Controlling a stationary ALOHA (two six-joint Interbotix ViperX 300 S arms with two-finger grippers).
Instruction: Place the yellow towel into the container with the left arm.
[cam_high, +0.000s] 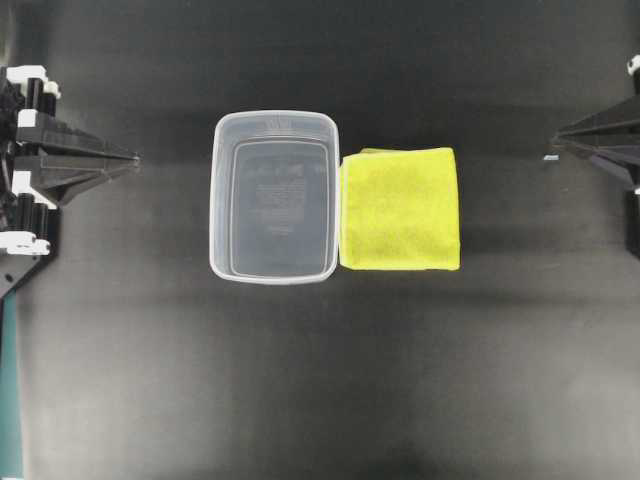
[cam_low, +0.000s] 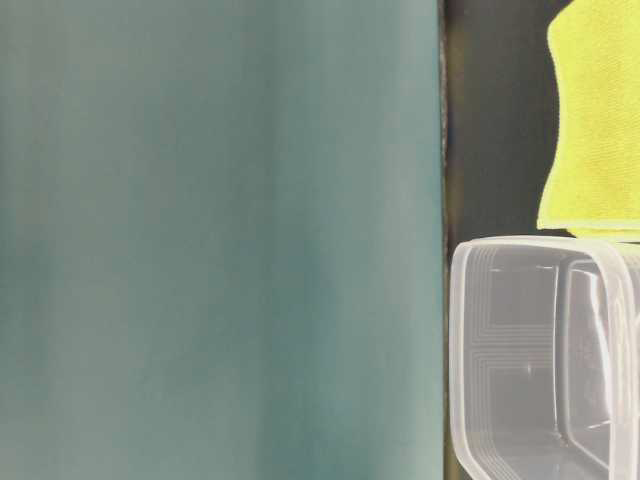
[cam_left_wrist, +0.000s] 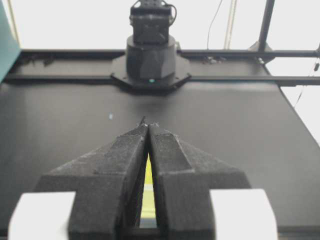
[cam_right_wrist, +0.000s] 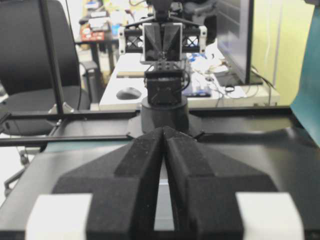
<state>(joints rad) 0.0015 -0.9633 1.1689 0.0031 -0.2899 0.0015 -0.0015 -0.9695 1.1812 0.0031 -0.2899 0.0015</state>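
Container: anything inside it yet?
No. The container holds nothing; the dark table shows through its clear base. The yellow towel lies flat beside it, outside the rim.

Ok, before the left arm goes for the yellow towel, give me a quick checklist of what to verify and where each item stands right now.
1. Container empty inside: ok, nothing lies in it.
2. Yellow towel reachable from above: ok, it lies flat and folded on the table, nothing on top of it.
3. Towel clear of the tub: not ok, its edge sits right against the container's rim; contact cannot be told.
4. Left gripper ready to grasp: not ok, the fingers are shut and need opening first.
5. Path to the towel: not ok, the container stands between the left gripper and the towel, so the arm must pass over it.
6. Right gripper out of the way: ok, parked at the table's edge, shut.
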